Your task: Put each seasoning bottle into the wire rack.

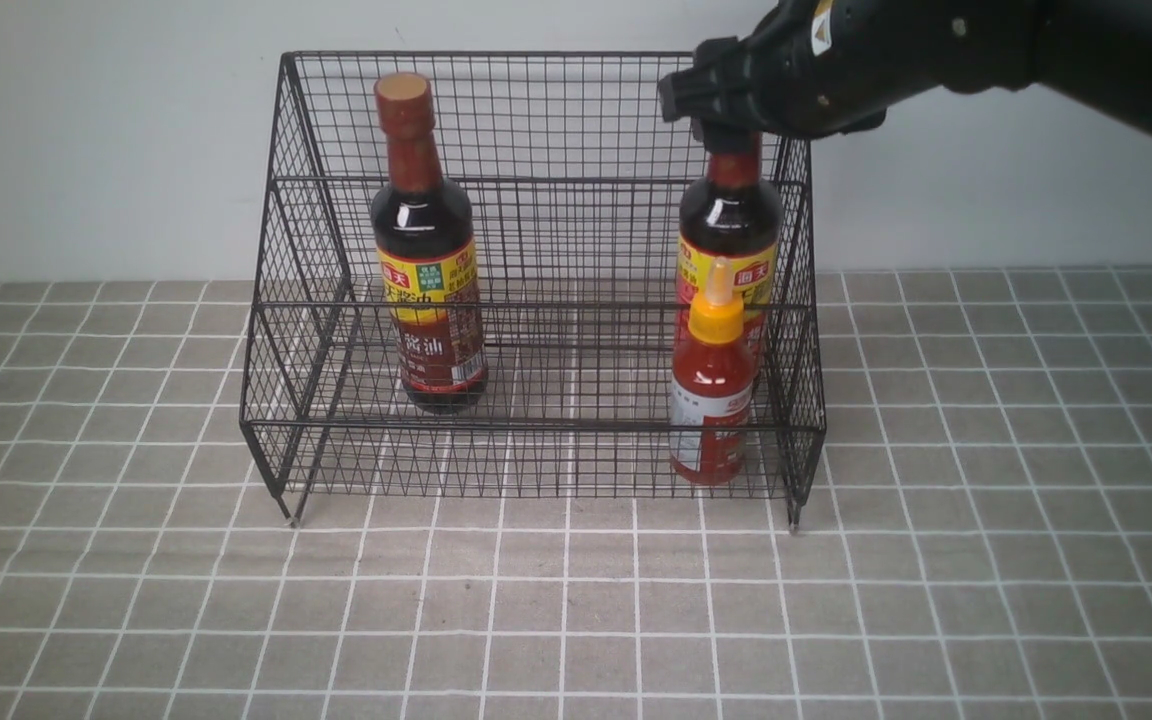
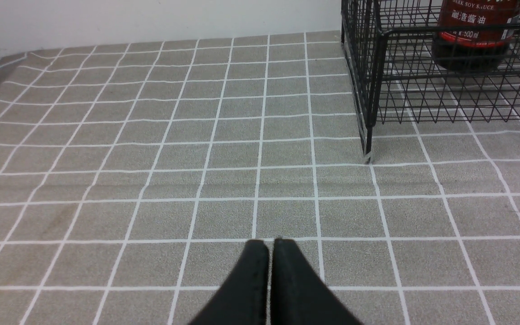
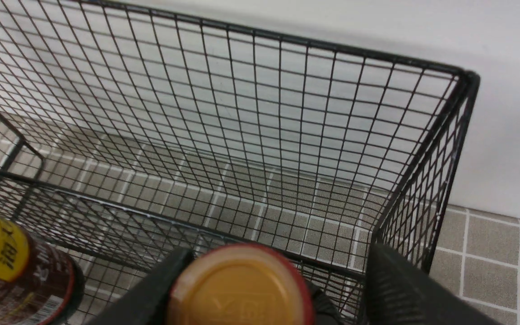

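Jaws parted around a bottle cap

Right gripper [image 3: 279,271] open about the cap, a gap at one finger; left gripper [image 2: 271,246] closed, tips together. Wire rack [image 1: 536,425] beneath the right jaws — three bottles upright inside. One tall soy bottle [image 1: 731,215] directly below them; the other [image 1: 426,220] well off to their left. Short red sauce bottle [image 1: 712,370] lower, nearer the camera.

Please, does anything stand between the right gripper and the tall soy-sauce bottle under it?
Nothing visible does. The right gripper has its open jaws around the brown cap of the tall bottle. The short red bottle stands in front of that bottle, below the gripper, not between them.
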